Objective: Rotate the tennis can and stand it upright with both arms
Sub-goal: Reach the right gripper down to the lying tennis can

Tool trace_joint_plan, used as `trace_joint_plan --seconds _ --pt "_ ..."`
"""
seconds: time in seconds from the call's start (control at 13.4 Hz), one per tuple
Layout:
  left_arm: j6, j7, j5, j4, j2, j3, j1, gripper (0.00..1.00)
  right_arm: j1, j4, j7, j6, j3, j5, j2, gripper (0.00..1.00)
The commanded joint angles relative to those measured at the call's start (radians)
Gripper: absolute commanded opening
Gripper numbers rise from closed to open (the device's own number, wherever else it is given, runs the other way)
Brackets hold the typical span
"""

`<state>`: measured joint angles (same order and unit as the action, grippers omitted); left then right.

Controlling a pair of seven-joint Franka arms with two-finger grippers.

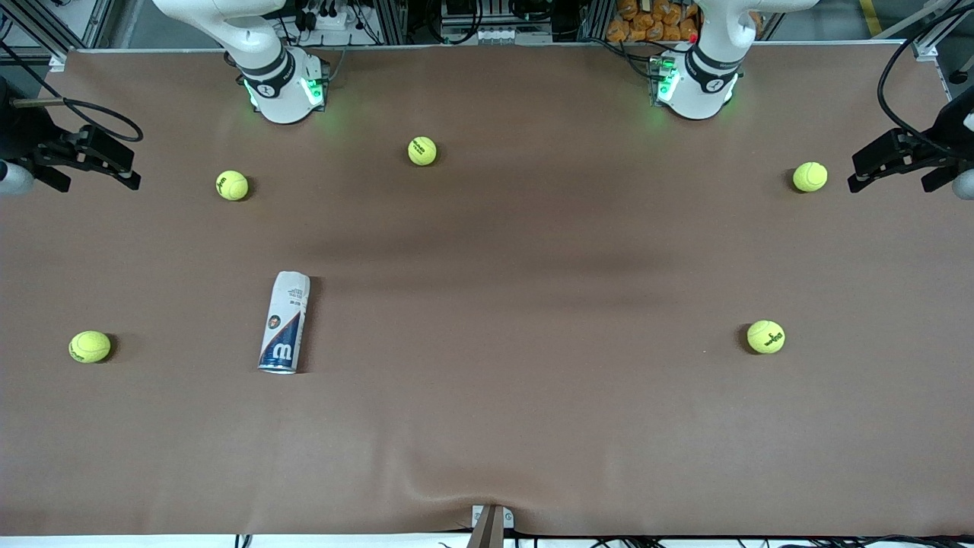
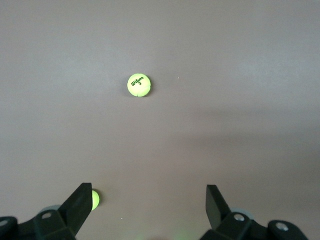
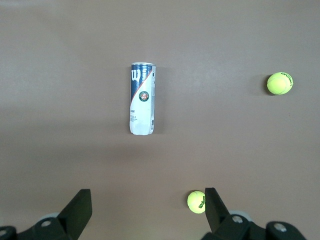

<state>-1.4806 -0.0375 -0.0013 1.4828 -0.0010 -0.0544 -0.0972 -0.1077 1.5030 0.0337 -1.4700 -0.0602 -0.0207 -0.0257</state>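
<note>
The tennis can [image 1: 284, 322] lies on its side on the brown table, toward the right arm's end. Its dark-blue "W" end with the silvery rim points toward the front camera, its white end toward the bases. It also shows in the right wrist view [image 3: 142, 98]. My right gripper [image 1: 125, 166] hangs high over the right arm's end of the table, open and empty [image 3: 148, 195], well apart from the can. My left gripper [image 1: 860, 173] hangs high over the left arm's end, open and empty [image 2: 150, 192]. The can is out of the left wrist view.
Several yellow-green tennis balls lie scattered: one beside the can toward the table's end [image 1: 90, 346], two nearer the right arm's base [image 1: 232, 185] [image 1: 422, 151], two at the left arm's end [image 1: 810, 176] [image 1: 765, 336]. The table cover bulges at the front edge [image 1: 456, 487].
</note>
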Motion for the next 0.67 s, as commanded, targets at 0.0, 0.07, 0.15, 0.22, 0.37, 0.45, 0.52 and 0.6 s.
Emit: trace_joint_plan --seconds 0.0,0.07,0.15,0.22,0.37,0.45,0.52,0.6 --pt "0.006 0.015 0.009 0.004 -0.004 0.002 -0.001 1.0 0.005 0.036 -0.011 -0.01 0.008 0.005 -0.033 1.0" --pt "0.006 0.013 0.009 0.002 -0.002 0.002 -0.001 1.0 0.003 0.037 -0.009 -0.01 0.008 0.005 -0.033 1.0" --pt "0.006 0.011 0.007 0.002 -0.002 0.002 -0.001 1.0 0.003 0.048 -0.009 -0.01 0.008 0.005 -0.031 1.0" --pt "0.006 0.011 0.004 0.004 -0.002 0.002 -0.001 1.0 0.002 0.077 -0.008 -0.019 0.008 0.001 -0.027 1.0" --pt "0.008 0.011 0.004 0.004 -0.002 -0.001 0.002 1.0 -0.004 0.187 -0.006 -0.096 0.01 0.002 -0.008 1.0" --pt "0.006 0.013 0.004 0.004 -0.002 -0.001 0.002 1.0 -0.01 0.26 -0.006 -0.172 0.011 0.001 0.001 1.0" --pt "0.006 0.013 0.003 0.004 -0.002 -0.001 0.004 1.0 -0.029 0.334 0.006 -0.266 0.011 0.002 0.013 1.0" --pt "0.006 0.013 0.004 0.005 -0.002 -0.001 0.004 1.0 -0.039 0.392 0.006 -0.364 0.011 0.004 0.027 1.0"
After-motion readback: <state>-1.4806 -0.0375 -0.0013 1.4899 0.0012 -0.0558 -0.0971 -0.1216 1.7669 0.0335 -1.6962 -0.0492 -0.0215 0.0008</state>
